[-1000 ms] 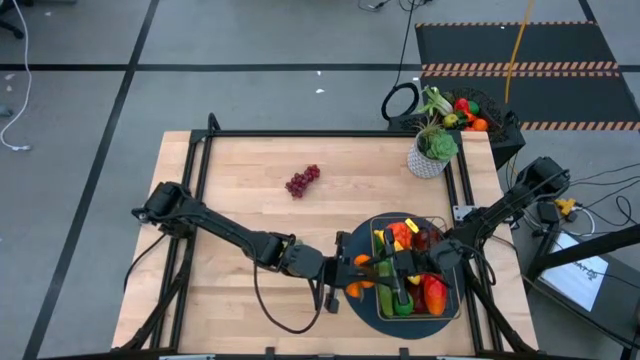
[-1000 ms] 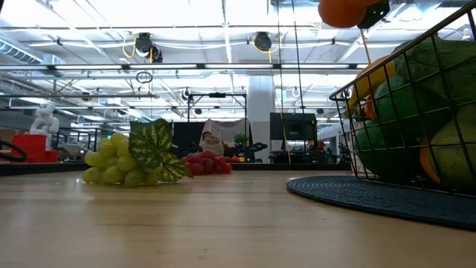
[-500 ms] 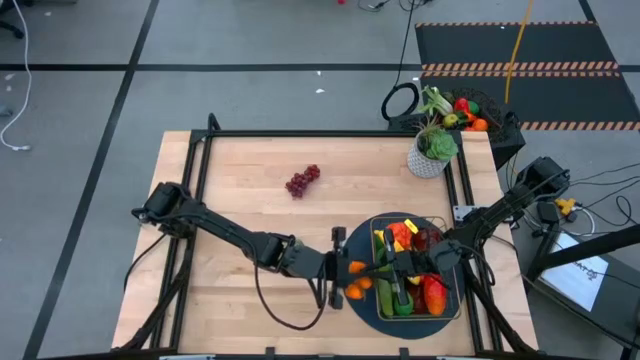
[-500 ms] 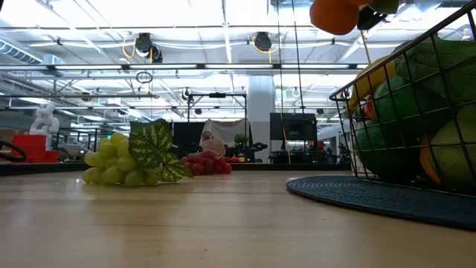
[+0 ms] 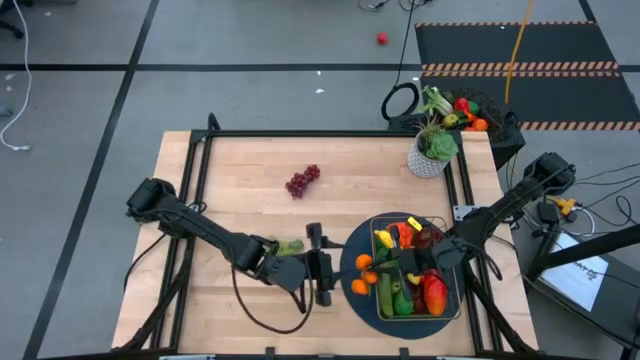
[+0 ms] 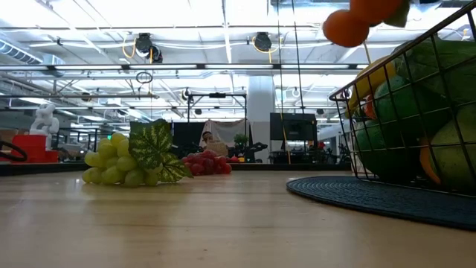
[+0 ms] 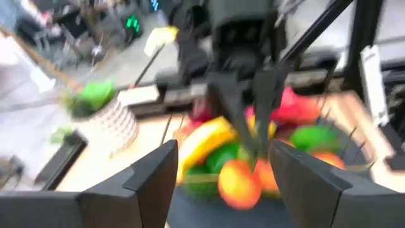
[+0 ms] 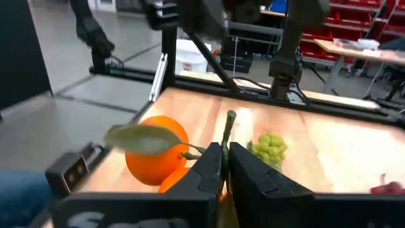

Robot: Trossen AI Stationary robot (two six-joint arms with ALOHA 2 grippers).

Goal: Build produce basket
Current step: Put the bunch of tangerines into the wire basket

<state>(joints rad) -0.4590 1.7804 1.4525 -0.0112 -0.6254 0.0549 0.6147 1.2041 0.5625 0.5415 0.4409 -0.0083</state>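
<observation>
- I'm watching the left arm reaching in from the left side of the surface [image 5: 240, 180], low across the wood toward the middle.
- The green grapes [image 5: 290, 247] are sitting just beside that arm's wrist, on the wood. From the low camera they're showing with a big leaf on top [image 6: 119, 167].
- The dark red grapes [image 5: 302, 181] are lying further back on the surface, well apart from everything else.
- The left end effector [image 5: 326, 268] is hanging just left of the round dark mat [image 5: 352, 245], pointing at the basket. Its fingers [image 7: 152, 180] are standing apart with nothing between them.
- The oranges [image 5: 364, 275] are hanging at the left edge of the basket [image 5: 459, 290], a little cluster on a stem with a leaf. In the low camera two oranges are showing above the basket's rim, not resting on anything I can see.
- The basket itself is sitting on the mat, right of centre near the front, already loaded with produce: yellow, red and green pieces.
- The right end effector [image 5: 408, 268] is hovering over the basket, arm coming in from the right side. Its fingers [image 8: 209, 166] are pressed together, clamped on the stem of the oranges [image 8: 155, 152].
- The potted plant [image 5: 432, 150] is standing at the far right corner.
</observation>
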